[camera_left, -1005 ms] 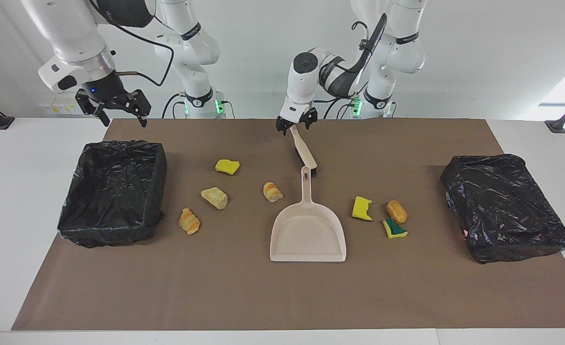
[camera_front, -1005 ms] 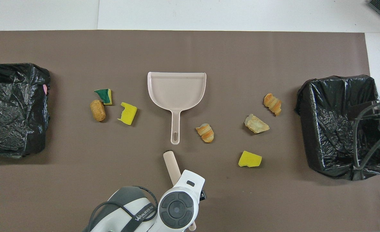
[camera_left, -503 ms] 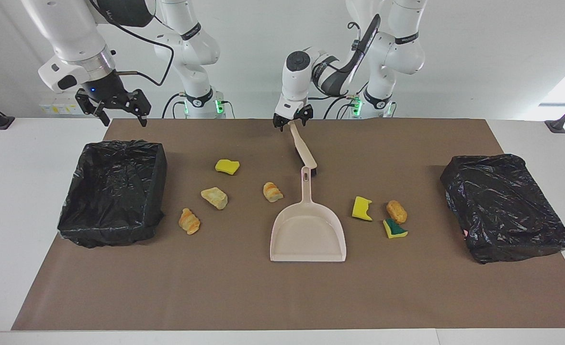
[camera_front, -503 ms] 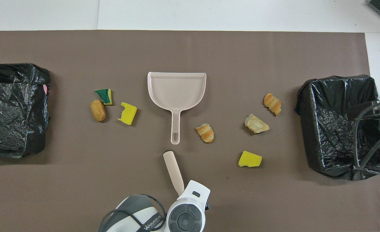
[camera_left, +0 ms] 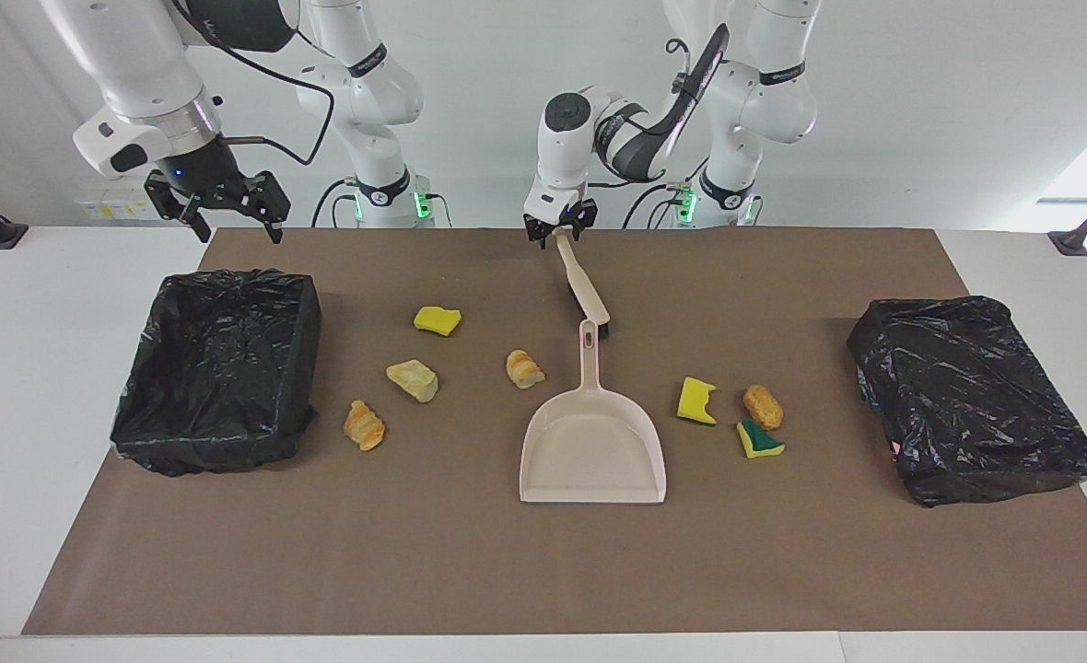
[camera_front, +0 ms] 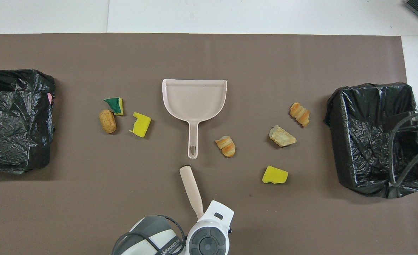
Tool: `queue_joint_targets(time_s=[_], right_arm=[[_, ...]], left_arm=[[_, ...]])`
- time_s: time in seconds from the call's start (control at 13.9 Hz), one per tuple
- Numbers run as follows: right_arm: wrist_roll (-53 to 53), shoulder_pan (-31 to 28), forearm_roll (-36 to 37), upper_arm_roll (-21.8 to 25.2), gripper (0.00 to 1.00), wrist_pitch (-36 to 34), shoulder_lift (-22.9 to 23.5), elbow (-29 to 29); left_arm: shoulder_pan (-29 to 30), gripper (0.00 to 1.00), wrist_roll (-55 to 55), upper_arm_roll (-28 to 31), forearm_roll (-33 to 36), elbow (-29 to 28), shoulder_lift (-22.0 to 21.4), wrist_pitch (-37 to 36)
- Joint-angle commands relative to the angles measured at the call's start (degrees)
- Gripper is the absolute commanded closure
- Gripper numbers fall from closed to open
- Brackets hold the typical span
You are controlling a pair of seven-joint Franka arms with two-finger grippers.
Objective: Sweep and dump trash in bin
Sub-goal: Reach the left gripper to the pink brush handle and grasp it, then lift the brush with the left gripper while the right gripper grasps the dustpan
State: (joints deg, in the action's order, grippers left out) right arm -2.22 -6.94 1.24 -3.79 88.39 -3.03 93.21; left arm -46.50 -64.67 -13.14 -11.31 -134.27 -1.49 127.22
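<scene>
Seven scraps [camera_left: 424,379] unswept: our left gripper [camera_left: 557,235] jaws are closing around the brush [camera_left: 582,285] handle, right gripper [camera_left: 226,207] waits open; next, lift.

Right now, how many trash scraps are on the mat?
7. Toward the right arm's end: yellow sponge, pale lump, two striped bread lumps. Toward the left arm's end: notched yellow sponge, brown lump, green-yellow sponge. Bins may hide more.

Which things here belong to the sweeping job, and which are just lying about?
For the job: sponge pieces, bread-like lumps, brush, dustpan, one lined bin, the other lined bin.
Just lying about: only the brown mat under everything.
</scene>
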Motion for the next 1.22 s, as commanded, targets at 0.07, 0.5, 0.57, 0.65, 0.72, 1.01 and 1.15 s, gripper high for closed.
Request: queue_joint_targets(time_s=[0.07, 0.5, 0.57, 0.65, 0.72, 1.01, 1.15], right_arm=[[0.5, -0.3, -1.0, 0.0, 0.0, -0.1, -1.4, 1.5], [0.7, 0.3, -1.1, -0.3, 0.0, 2.9, -2.9, 7.3], [0.7, 0.8, -1.3, -0.8, 0.0, 4.8, -3.0, 9.3], [1.0, 2.3, -1.8, -0.9, 0.0, 6.4, -2.8, 10.7], [1.8, 3.8, -2.3, -0.9, 0.0, 7.5, -2.6, 12.1], [14.0, 13.4, -2.6, -0.9, 0.0, 17.9, -0.6, 16.0], [21.4, 18.8, -2.5, -0.9, 0.0, 23.1, 2.1, 16.0]], left_arm=[[-0.7, 1.0, 1.2, 1.1, -0.3, 0.3, -1.0, -3.5], [6.5, 1.0, 12.3, 1.7, 0.7, 4.0, -5.9, -18.0], [8.7, 1.0, 15.3, 1.7, 0.9, 4.8, -7.8, -20.5], [11.8, 1.0, 19.1, 1.7, 0.9, 5.3, -10.4, -23.8], [14.8, 1.0, 22.8, 1.8, 0.9, 5.4, -13.9, -27.2], [28.4, 1.0, 38.4, 1.8, 5.7, 9.3, -17.1, -36.7], [34.0, 1.0, 45.8, 1.8, 8.0, 11.4, -15.2, -34.8]])
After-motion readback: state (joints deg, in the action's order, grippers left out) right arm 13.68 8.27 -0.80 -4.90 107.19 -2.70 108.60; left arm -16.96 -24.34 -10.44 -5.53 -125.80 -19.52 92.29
